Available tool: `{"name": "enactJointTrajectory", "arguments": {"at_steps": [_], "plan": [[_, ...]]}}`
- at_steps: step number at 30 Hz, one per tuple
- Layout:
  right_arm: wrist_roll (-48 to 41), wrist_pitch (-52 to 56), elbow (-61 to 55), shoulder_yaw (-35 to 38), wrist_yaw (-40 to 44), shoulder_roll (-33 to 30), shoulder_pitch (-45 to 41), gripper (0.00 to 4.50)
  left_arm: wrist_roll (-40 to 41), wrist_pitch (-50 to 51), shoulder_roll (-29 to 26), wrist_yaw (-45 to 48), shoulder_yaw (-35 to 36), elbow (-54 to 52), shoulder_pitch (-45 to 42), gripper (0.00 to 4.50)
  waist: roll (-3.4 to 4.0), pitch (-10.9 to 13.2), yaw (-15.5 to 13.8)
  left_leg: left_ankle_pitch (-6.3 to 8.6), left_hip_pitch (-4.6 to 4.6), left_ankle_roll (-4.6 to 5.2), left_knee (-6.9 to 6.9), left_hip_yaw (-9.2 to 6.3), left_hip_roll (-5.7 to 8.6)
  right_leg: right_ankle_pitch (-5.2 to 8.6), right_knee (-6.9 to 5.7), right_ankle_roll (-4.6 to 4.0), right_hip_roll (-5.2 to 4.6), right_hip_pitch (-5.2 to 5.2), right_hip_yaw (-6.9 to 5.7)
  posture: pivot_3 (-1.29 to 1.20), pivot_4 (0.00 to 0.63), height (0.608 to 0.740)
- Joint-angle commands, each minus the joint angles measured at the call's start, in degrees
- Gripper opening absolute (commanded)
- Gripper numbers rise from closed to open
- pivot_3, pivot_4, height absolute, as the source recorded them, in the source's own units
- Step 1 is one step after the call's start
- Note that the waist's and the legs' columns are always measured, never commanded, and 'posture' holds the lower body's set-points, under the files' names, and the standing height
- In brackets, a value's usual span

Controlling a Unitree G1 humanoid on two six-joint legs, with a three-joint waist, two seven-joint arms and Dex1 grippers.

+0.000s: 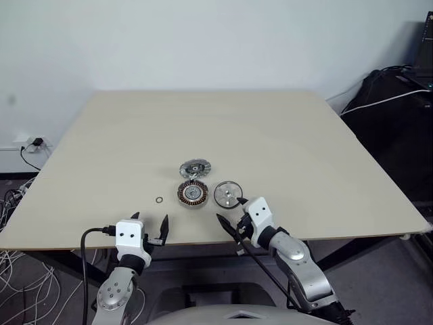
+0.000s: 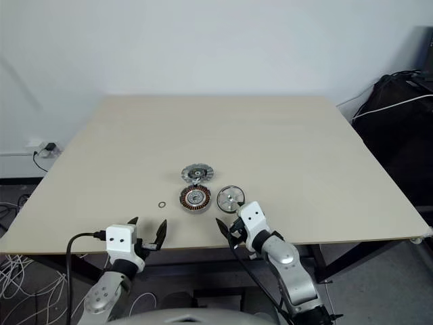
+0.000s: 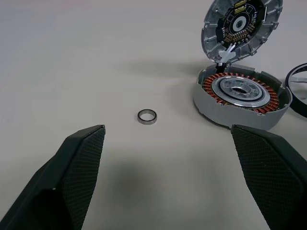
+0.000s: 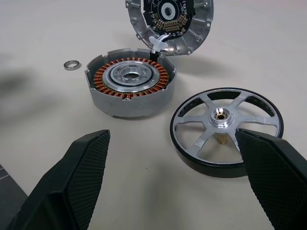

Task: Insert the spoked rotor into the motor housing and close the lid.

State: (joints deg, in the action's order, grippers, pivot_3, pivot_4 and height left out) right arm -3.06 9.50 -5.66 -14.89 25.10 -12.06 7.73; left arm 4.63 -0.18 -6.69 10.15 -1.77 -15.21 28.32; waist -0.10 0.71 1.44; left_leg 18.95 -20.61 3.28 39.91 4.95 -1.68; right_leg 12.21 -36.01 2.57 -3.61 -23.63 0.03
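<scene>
while both hands hang open and empty, right hand (image 1: 231, 215) nears the spoked rotor (image 4: 226, 125) lying flat on the counter (image 1: 284, 135) at 3 o'clock of the motor housing (image 4: 129, 87); lid (image 4: 169, 22) up. risk: off-centre pinch tilts rotor, jamming against windings.

On the table (image 2: 284, 135), the open motor housing (image 2: 194, 198) sits between a small ring (image 2: 162, 204) and the spoked rotor (image 2: 230, 198), near both wide-spread grippers.

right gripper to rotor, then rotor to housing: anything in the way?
Nothing visible. The right gripper is open, with bare table up to the rotor. The housing sits beside the rotor, its lid tipped up. The small ring lies on the housing's far side.
</scene>
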Motion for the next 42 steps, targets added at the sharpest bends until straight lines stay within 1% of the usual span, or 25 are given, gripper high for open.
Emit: {"name": "enactJointTrajectory", "arguments": {"at_steps": [1,14,18,22,26,34,42], "plan": [[-0.1,-0.4,-1.6,0.2,0.1,0.0,-0.9,4.5,-0.3,-2.2,-0.2,0.5,0.0,0.9,-1.0,4.44,0.01,0.0,0.0,0.0,0.0,0.0,0.0,0.0,0.0,0.0,0.0,0.0,0.0,0.0,0.0,0.0,0.0,0.74],[0.4,-1.0,-1.2,0.0,-0.3,0.1,-0.7,4.5,0.1,-5.5,-0.6,1.8,0.7,5.8,-2.2,4.44,0.0,0.0,0.0,0.0,0.0,0.0,0.0,0.0,0.0,0.0,0.0,0.0,-0.01,0.0,0.0,0.0,0.0,0.74],[0.4,-1.1,-1.0,0.0,-0.3,0.3,-0.9,4.5,-1.5,-5.4,-0.6,-0.3,2.0,7.6,-3.5,4.44,0.0,0.0,0.0,0.0,-0.01,0.0,0.0,0.0,0.0,0.0,0.0,0.0,-0.01,-0.01,0.0,0.0,0.0,0.74],[0.5,-1.3,-0.6,-0.2,-0.5,0.5,-1.2,4.5,-3.6,-3.6,-1.5,-2.5,3.4,9.9,-6.9,4.44,-0.01,0.0,-0.1,0.0,0.0,0.0,0.0,-0.01,0.0,-0.01,0.0,0.0,0.0,0.01,-0.02,0.0,0.0,0.74],[0.6,-1.6,-0.1,-0.3,-0.5,0.8,-1.5,4.5,-3.6,-0.8,-1.9,-2.7,3.9,11.8,-11.4,4.44,-0.01,0.0,-0.2,-0.01,0.0,0.0,0.0,-0.01,0.02,-0.01,0.0,-0.01,0.0,0.03,-0.03,0.0,0.0,0.74],[0.8,-2.1,0.6,-0.1,-1.0,1.4,-1.9,4.5,-0.6,6.9,-1.7,0.6,4.0,19.2,-20.6,4.44,-0.05,-0.1,-0.1,-0.04,-0.03,-0.04,0.0,0.0,0.06,-0.03,-0.01,0.01,0.07,0.23,-0.03,0.0,0.0,0.74],[0.8,-2.3,0.0,0.4,-2.0,1.3,-1.4,4.5,0.8,10.2,-2.1,1.2,5.2,22.7,-26.4,4.44,-0.07,-0.1,-0.1,-0.08,-0.08,-0.11,0.0,0.0,0.13,-0.05,-0.02,0.04,0.1,0.26,-0.02,0.0,0.0,0.74]]}}
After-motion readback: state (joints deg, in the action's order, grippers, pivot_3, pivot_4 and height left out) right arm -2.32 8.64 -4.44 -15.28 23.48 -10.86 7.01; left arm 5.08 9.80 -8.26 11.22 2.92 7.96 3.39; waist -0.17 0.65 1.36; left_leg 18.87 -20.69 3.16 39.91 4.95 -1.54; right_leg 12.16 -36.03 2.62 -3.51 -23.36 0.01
